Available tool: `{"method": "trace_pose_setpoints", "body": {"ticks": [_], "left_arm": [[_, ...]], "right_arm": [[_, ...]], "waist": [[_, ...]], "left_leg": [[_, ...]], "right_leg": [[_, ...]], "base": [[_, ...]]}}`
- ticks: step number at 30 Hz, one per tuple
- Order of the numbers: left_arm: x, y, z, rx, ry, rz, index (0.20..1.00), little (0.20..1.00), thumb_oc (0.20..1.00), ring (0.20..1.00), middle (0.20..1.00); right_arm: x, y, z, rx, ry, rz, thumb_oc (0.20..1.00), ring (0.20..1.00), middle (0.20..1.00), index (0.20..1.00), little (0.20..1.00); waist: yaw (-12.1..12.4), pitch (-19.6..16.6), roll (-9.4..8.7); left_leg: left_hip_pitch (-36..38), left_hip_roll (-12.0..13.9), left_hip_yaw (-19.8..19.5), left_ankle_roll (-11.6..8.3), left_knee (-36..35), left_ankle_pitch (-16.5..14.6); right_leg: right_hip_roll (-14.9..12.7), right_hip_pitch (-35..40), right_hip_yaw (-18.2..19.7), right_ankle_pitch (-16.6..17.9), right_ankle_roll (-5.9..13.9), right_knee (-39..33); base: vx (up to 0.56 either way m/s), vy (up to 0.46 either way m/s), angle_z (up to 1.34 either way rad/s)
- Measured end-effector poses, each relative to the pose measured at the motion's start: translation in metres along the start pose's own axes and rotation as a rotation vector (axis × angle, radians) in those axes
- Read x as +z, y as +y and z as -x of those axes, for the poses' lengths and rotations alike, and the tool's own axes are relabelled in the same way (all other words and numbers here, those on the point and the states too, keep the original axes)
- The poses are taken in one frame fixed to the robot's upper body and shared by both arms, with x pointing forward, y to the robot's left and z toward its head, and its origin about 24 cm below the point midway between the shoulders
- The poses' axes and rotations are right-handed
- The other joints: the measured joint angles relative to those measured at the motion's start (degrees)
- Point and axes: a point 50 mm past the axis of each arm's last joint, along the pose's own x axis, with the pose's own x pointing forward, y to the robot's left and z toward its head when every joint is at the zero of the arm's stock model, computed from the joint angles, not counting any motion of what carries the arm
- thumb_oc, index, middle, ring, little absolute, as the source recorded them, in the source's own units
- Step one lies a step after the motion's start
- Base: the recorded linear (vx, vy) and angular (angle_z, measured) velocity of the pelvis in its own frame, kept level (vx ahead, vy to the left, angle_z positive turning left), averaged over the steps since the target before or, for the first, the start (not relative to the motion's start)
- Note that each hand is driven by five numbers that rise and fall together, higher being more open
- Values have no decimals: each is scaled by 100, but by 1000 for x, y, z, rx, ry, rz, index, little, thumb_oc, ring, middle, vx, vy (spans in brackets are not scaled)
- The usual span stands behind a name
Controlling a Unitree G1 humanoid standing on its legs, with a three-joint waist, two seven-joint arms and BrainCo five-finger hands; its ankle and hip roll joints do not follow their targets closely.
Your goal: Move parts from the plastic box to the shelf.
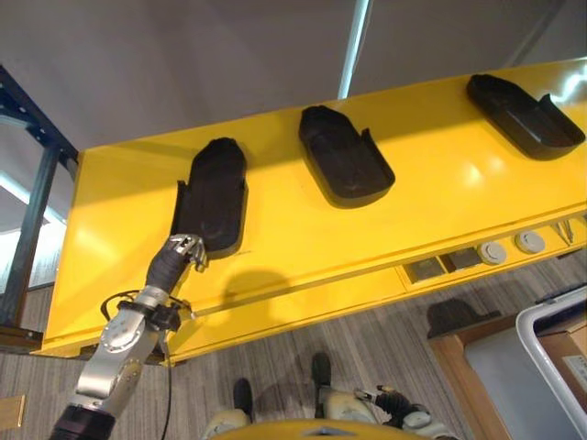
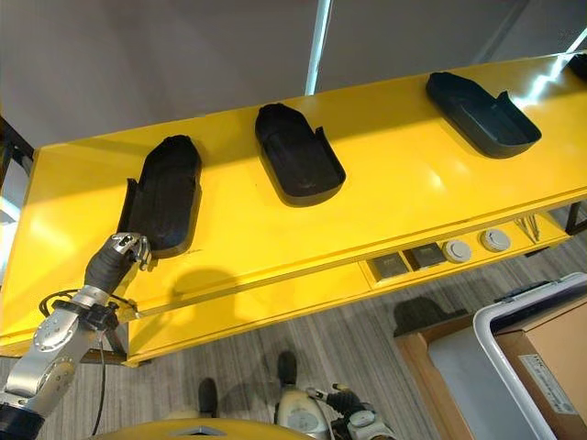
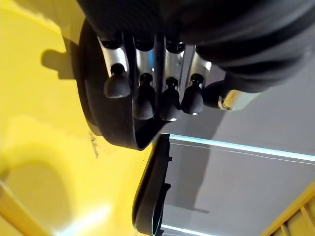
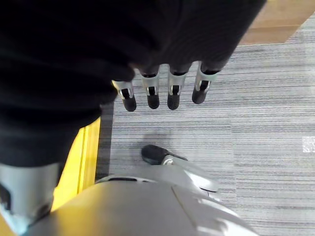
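A bright yellow shelf (image 1: 440, 197) fills the scene, with grey striped carpet (image 1: 367, 339) below it and a plain grey wall behind. Four black moulded parts lie on the shelf, well apart. The leftmost part (image 1: 213, 194) rests near the shelf's left end, and the robot's left hand (image 1: 186, 250) sits at its near end. In the left wrist view the fingers (image 3: 143, 101) are curled, and their dark tips lie against the part's rim; whether the thumb closes on it from the other side cannot be told. The other parts lie untouched farther along. A row of small switches and round buttons (image 1: 477, 257) sits in the shelf's front edge. At the lower right, a grey plastic box (image 1: 541, 357) stands on a wooden surface.

The right hand (image 4: 162, 88) hangs low over the carpet, fingers loosely straight, holding nothing.

The likely risk: if the left hand draws back with its fingers hooked on the rim, it could drag the part toward the front edge and tip it off.
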Motion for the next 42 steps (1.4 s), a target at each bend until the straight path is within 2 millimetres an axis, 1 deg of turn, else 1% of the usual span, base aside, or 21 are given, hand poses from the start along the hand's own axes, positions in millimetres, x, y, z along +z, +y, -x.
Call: {"method": "trace_pose_setpoints", "body": {"ticks": [6, 10, 16, 20, 22, 23, 26, 30, 32, 38, 40, 42], "left_arm": [[-2, -9, -7, -24, -3, 18, 200, 200, 200, 200, 200], [-5, -17, -20, -28, -11, 40, 200, 200, 200, 200, 200], [-1, -23, -27, -54, -36, 19, 200, 200, 200, 200, 200], [1, -22, -31, -51, -48, 13, 200, 200, 200, 200, 200], [4, -21, -36, -49, -64, 5, 200, 200, 200, 200, 200], [10, -21, -41, -51, -89, -19, 200, 200, 200, 200, 200], [16, -21, -47, -49, -115, -26, 200, 200, 200, 200, 200], [17, -18, -48, -31, -122, -28, 200, 200, 200, 200, 200], [19, -18, -52, -25, -130, -31, 200, 200, 200, 200, 200], [22, -16, -52, -15, -142, -33, 200, 200, 200, 200, 200], [23, -17, -48, -22, -144, -32, 200, 200, 200, 200, 200], [19, -18, -41, -24, -126, -24, 200, 200, 200, 200, 200]], "right_arm": [[0, 0, 0, 0, -1, 1, 1000, 1000, 1000, 1000, 1000], [1, 1, 0, 2, -3, 8, 1000, 1000, 1000, 1000, 1000], [2, 1, 0, 3, -8, 10, 1000, 1000, 1000, 1000, 1000], [2, 1, 0, 3, -8, 10, 1000, 1000, 1000, 1000, 1000], [2, 1, 0, 2, -9, 10, 1000, 1000, 1000, 1000, 1000], [4, 0, 0, 1, -13, 9, 1000, 1000, 1000, 1000, 1000], [4, 1, 0, 2, -15, 9, 1000, 1000, 1000, 1000, 1000], [3, 1, 0, 1, -13, 9, 1000, 1000, 1000, 1000, 1000], [4, 0, 0, 1, -14, 9, 1000, 1000, 1000, 1000, 1000], [4, 0, 0, 0, -14, 8, 1000, 1000, 1000, 1000, 1000], [4, 0, -1, -1, -15, 6, 1000, 1000, 1000, 1000, 1000], [5, 0, -1, -2, -14, 2, 1000, 1000, 1000, 1000, 1000]], "waist": [[-42, 0, 1], [-91, 6, -10], [-170, 20, -39], [-179, 33, -59], [-167, 46, -88], [-164, 48, -104], [-209, 62, -131], [-285, 66, -136], [-281, 73, -148], [-265, 85, -168], [-272, 94, -172], [-236, 105, -159]], "left_leg": [[10, 3, 1, 29, 0, -3], [66, 2, 8, 28, -1, -4], [-6, 1, 61, 30, -1, 6], [-5, 1, 97, 27, -1, -4], [-30, -16, 149, 28, -1, -9], [-143, -37, 167, 48, 0, 3], [-226, -49, 189, 52, 0, 17], [-227, -44, 197, 49, -1, 4], [-238, -45, 195, 50, 0, 2], [-242, -43, 201, 55, 0, -8], [-223, -38, 199, 51, 1, -10], [-183, -31, 192, 23, 32, 7]], "right_leg": [[3, 9, 5, 6, -9, 0], [3, 59, 18, -3, -23, 0], [5, -43, 51, 4, -17, 0], [9, -49, 76, 8, -11, 0], [13, -117, 153, 47, 32, 0], [-4, -236, 172, 62, 19, 1], [-12, -340, 191, 102, 55, 1], [-9, -345, 206, 81, 24, 0], [-8, -355, 205, 81, 24, 0], [-7, -363, 200, 71, 12, 0], [-6, -339, 176, 74, 16, 0], [-3, -290, 153, 80, 27, 1]], "base": [[0, 0, 0], [-18, -1, -1], [-3, 0, -4], [-16, 1, -2], [-80, 3, -12], [-59, -7, -11], [-23, -5, -6], [-2, -2, -1], [0, 0, 0], [0, 0, 0], [0, 0, 0], [0, 0, 0]]}}
